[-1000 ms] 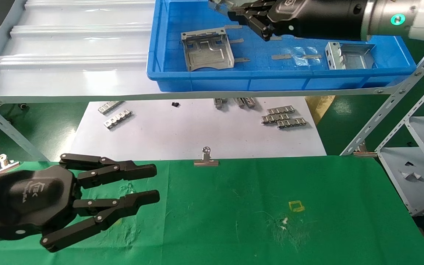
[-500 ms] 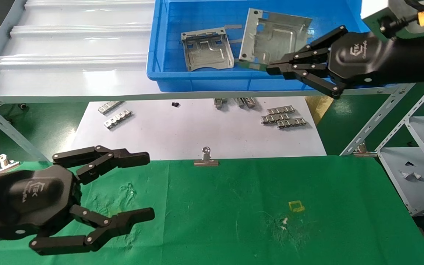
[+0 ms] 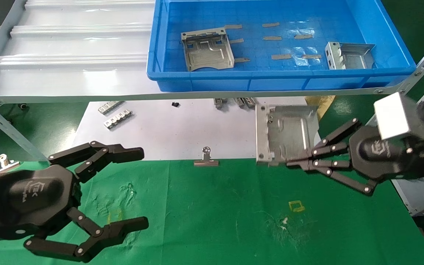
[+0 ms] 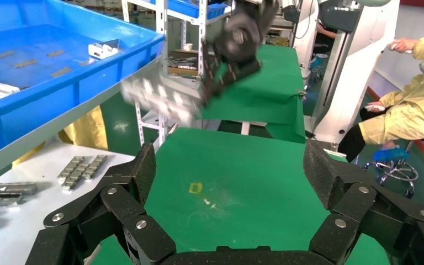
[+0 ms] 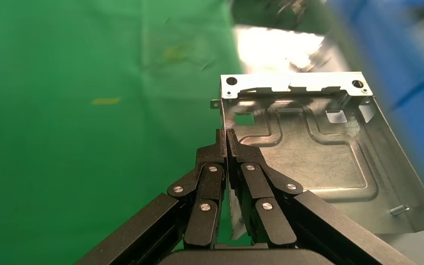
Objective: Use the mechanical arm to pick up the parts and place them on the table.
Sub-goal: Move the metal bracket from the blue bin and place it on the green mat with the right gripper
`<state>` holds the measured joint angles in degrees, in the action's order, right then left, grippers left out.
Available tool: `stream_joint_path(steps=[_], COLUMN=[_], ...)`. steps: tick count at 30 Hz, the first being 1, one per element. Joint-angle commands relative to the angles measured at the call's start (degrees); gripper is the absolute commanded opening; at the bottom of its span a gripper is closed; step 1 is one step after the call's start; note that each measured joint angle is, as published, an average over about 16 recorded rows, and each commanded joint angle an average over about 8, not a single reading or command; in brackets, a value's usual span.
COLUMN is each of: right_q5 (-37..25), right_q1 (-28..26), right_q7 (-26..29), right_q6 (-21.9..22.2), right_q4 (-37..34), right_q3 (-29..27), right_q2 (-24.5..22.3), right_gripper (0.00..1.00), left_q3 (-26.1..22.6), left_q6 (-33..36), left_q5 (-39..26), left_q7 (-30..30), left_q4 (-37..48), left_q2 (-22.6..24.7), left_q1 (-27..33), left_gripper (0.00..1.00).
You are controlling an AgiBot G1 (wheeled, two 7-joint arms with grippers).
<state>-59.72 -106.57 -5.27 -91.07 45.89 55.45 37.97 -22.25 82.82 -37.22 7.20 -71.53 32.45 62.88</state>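
Because the black right claw (image 3: 293,162) pinches only one edge of the shiny silver metal plate (image 3: 285,132) at the frame's right, it might slip out. At lower left, the black left claw (image 3: 138,189) hangs spread wide over the green cloth table (image 3: 226,221).

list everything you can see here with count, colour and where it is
held part: 1, silver, clamped in the right pincer above the table's far edge
parts in bin: 2, silver, one left, one right
bin: 1, blue, on the white shelf
tape strips: several, grey, on the bin floor
shelf: 1, white ribbed, far left
paper sheet: 1, white, beyond the table
toothed strips: several, silver, on the paper
clip: 1, silver, at the table's far edge
table: 1, green cloth, near
yellow square: 1, on the cloth
left pincer: 1, black, open above the table's near left
right pincer: 1, black, shut on the held part
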Motion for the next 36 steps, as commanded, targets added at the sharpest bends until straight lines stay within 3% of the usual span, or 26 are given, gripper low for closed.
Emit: stream_joint_path(steps=[1, 8, 15, 33, 34, 36], right_q5=[0.13, -8.24, -13.66, -17.45, -17.51, -17.69], right_q1=[0.81, 1.2, 1.28, 1.45, 1.5, 1.59], right_q7=[0.38, -3.97, -10.37, -21.74, -22.13, -22.82], right_q6=[0.16, 1.56, 2.3, 3.47, 3.62, 3.84], right_q4=[1.01, -7.69, -17.83, -34.19, -34.83, -35.99], right_q3=[2.66, 10.03, 13.66, 16.57, 16.6, 16.72], right_q2=[-0.43, 7.08, 14.15, 20.91, 21.16, 21.6], right_gripper=[0.0, 0.0, 0.0, 0.0, 0.02, 0.22], left_q3=[0.0, 0.0, 0.0, -0.01, -0.01, -0.01], left_q6=[0.0, 0.0, 0.0, 0.0, 0.0, 0.0], left_q5=[0.0, 0.0, 0.0, 0.0, 0.0, 0.0], left_q7=[0.0, 0.0, 0.0, 0.0, 0.0, 0.0], left_q4=[0.0, 0.0, 0.0, 0.0, 0.0, 0.0], left_q2=[0.0, 0.0, 0.0, 0.0, 0.0, 0.0], left_q1=[0.0, 0.0, 0.0, 0.0, 0.0, 0.0], left_gripper=[1.0, 1.0, 1.0, 1.0, 1.0, 1.0])
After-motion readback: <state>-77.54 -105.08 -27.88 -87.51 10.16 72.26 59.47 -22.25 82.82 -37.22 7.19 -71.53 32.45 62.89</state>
